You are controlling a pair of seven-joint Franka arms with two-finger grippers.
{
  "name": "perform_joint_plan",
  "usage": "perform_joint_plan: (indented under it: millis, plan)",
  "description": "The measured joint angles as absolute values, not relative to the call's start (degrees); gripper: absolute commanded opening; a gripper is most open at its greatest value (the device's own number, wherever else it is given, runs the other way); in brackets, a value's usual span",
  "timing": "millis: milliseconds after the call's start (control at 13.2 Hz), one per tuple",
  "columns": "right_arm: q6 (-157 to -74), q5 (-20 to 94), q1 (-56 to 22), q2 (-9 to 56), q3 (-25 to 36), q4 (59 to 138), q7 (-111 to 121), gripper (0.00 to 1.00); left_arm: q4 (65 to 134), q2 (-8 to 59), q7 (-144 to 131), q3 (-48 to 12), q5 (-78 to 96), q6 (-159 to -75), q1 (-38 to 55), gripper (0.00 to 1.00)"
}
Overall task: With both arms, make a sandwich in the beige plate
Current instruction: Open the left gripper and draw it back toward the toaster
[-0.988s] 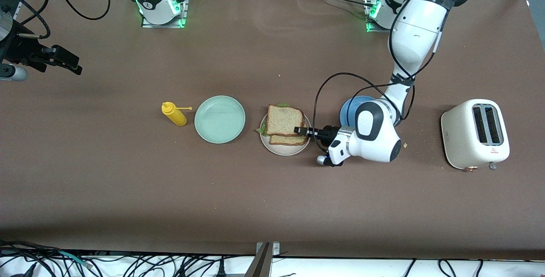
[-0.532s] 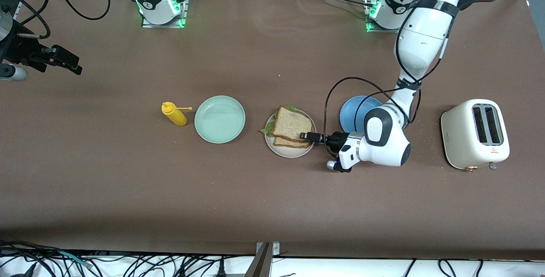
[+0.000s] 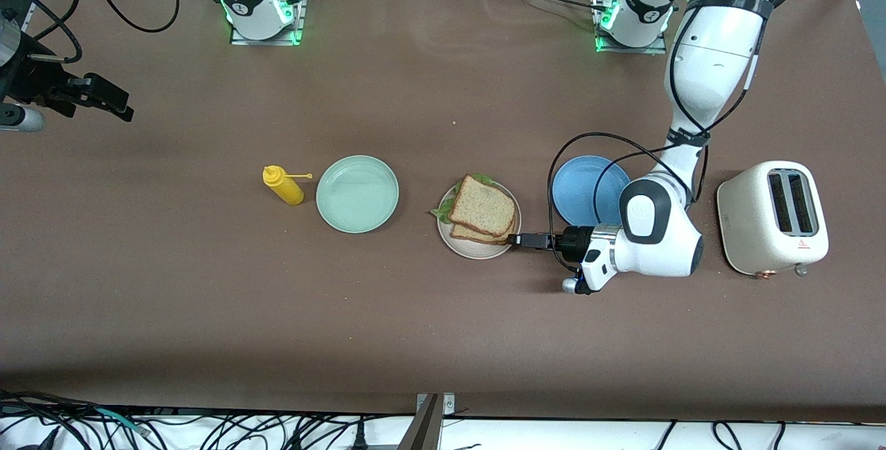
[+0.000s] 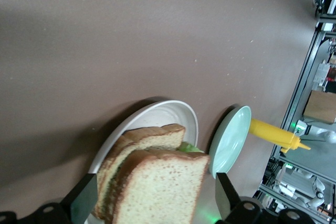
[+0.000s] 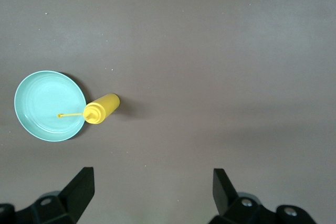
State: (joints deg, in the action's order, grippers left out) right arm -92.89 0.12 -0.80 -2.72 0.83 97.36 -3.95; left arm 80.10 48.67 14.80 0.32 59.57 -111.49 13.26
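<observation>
Square, grainy brown bread slices with ruffled lettuce form the sandwich (image 3: 482, 213) on the round matte beige plate (image 3: 462, 248). Left pincer (image 3: 520, 239), fingers apart, sits at the plate's rim. Right pincer (image 5: 152, 195), fingers apart, waits above the brown tabletop (image 3: 415, 325).

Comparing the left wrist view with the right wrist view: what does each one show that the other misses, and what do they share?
Only the left wrist view shows the sandwich of brown bread slices with green lettuce, lying on the round beige plate, framed by the open left gripper.

Only the right wrist view shows the open right gripper, over bare brown table.

Both show the round mint-green plate and the yellow squeeze bottle beside it.
</observation>
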Motion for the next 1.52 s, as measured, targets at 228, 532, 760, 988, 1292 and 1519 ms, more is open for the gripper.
perform_joint_plan:
  millis: [228, 532, 760, 988, 1292, 1519]
  plan:
    - [-92.9, 0.1, -0.8, -2.7, 0.8, 97.3, -4.0, 1.0, 79.5, 45.1, 8.9, 3.4, 54.5, -111.5, 13.4, 0.99]
    - [-92.9, 0.1, -0.8, -2.7, 0.8, 97.3, -4.0, 1.0, 79.3, 38.4, -0.1, 8.1, 37.8, -111.2, 12.8, 0.99]
    - [-92.9, 0.1, -0.8, -2.7, 0.8, 97.3, -4.0, 1.0, 79.4, 34.3, -1.7, 10.4, 25.2, -108.7, 11.5, 0.99]
    - [-92.8, 0.1, -0.8, -2.7, 0.8, 97.3, -4.0, 1.0, 79.4, 32.1, -1.7, 11.1, 18.2, -106.2, 8.6, 0.99]
    - [-92.8, 0.1, -0.8, -2.7, 0.7, 97.3, -4.0, 1.0, 79.4, 30.6, -1.7, 11.7, 9.5, -104.1, 7.6, 0.99]
    - [-92.8, 0.1, -0.8, -2.7, 0.7, 97.3, -4.0, 1.0, 79.4, 29.0, -1.7, 11.7, 5.7, -102.9, 7.7, 0.99]
